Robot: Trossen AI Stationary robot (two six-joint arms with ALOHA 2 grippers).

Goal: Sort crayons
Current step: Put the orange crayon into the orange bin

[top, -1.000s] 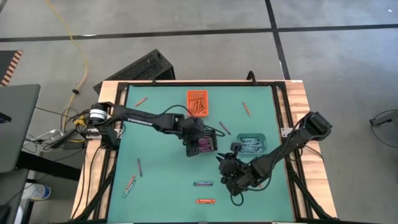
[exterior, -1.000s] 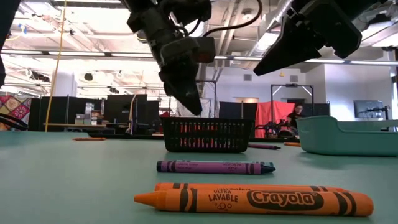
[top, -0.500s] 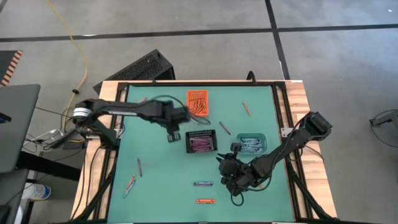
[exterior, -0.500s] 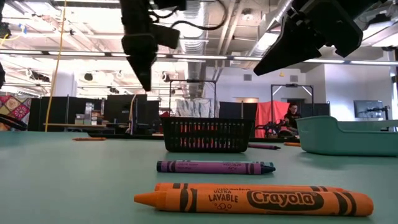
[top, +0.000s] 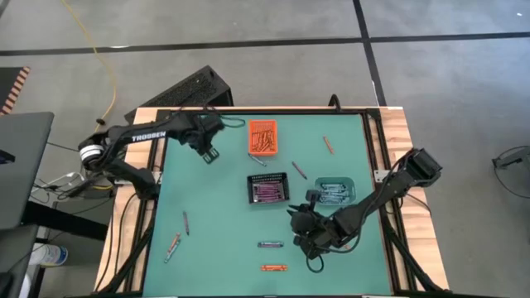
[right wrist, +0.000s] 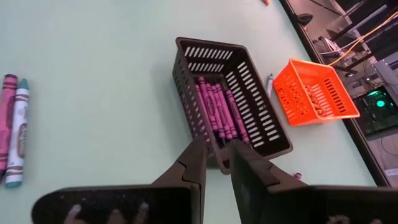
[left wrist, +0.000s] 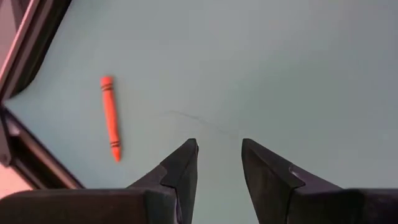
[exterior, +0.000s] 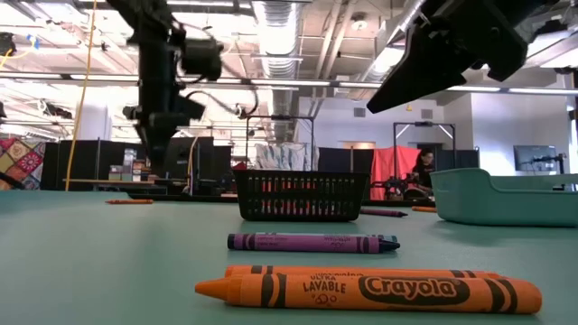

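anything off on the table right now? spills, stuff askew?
Nothing spilled or damaged. Loose crayons lie scattered on the mat, unsorted: an orange crayon near the left gripper, a purple crayon and another orange one at the near edge. The black mesh bin and orange bin sit upright.

Orange bin, black mesh bin, teal bin, green table

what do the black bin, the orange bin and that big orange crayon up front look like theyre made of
Black bin: looks like matte moulded plastic, judging by its even slotted walls; coated metal can't be excluded.
Orange bin: likely glossy plastic, with a bright uniform colour and the same moulded slots.
Orange crayon: wax stick in a printed paper wrapper; the bare tip looks smooth, and black lettering and bands show.
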